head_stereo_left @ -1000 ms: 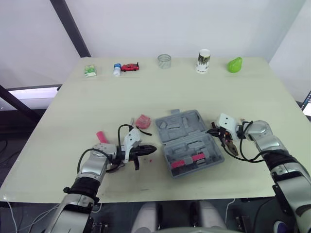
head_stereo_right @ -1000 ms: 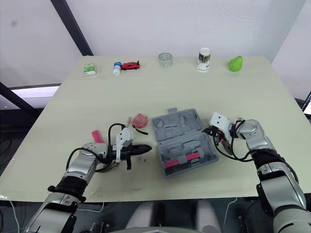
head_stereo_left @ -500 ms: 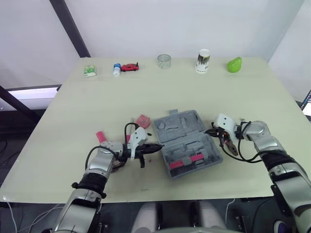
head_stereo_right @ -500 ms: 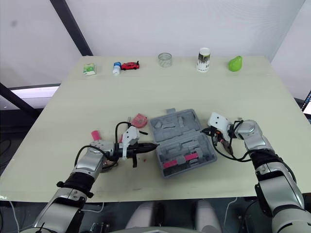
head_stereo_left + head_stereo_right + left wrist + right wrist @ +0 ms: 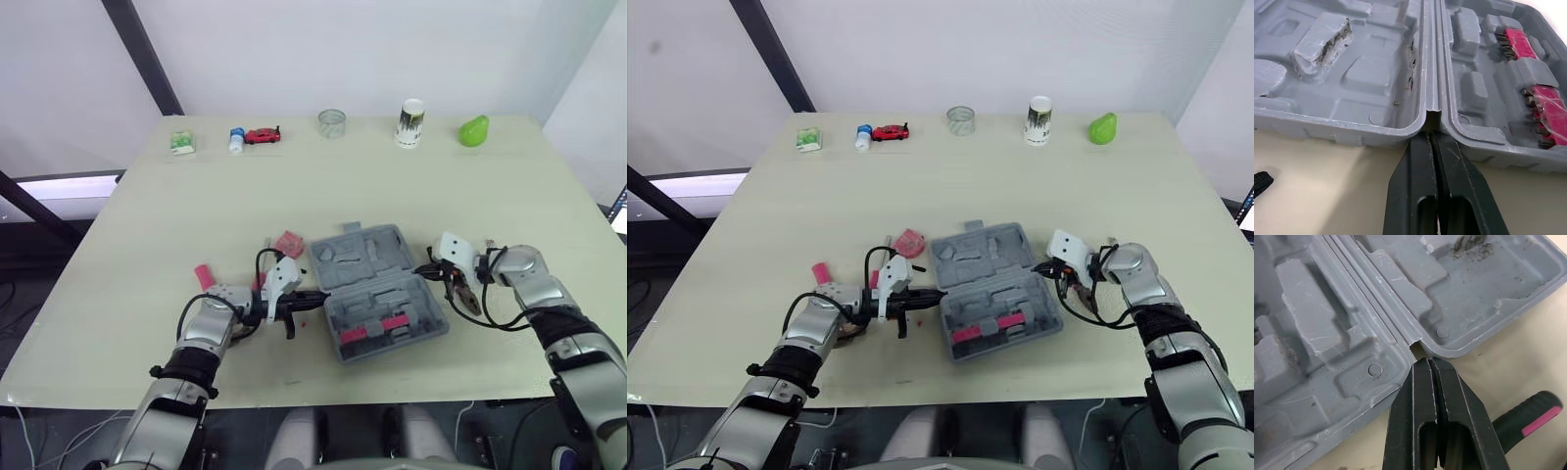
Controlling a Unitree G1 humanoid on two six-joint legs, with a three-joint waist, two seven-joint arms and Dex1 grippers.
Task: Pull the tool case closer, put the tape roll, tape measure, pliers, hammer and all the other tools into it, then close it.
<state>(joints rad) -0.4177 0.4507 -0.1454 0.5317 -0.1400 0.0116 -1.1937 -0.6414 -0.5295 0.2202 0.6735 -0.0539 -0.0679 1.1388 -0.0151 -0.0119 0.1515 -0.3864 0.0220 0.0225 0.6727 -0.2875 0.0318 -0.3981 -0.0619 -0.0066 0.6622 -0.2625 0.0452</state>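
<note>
The grey tool case (image 5: 377,284) lies open at the table's middle, with pink bit strips (image 5: 1520,39) in its near half. My left gripper (image 5: 1431,134) is shut, its tips pressed into the hinge notch at the case's left end. My right gripper (image 5: 1426,361) is also shut, with its tips at the hinge notch on the case's right end. Black pliers (image 5: 462,294) with pink-tipped handles lie just under my right wrist. A pink tape measure (image 5: 288,244) sits left of the case. A pink handle (image 5: 205,275) lies farther left, behind my left arm.
Along the far edge stand a green box (image 5: 182,143), a small bottle (image 5: 236,140), a red toy car (image 5: 262,135), a clear round jar (image 5: 331,122), a white cup (image 5: 411,122) and a green pear (image 5: 473,130).
My left gripper has moved right until its tips meet the case's left hinge end. The case has turned and shifted slightly. The right gripper has stayed at the right hinge end.
</note>
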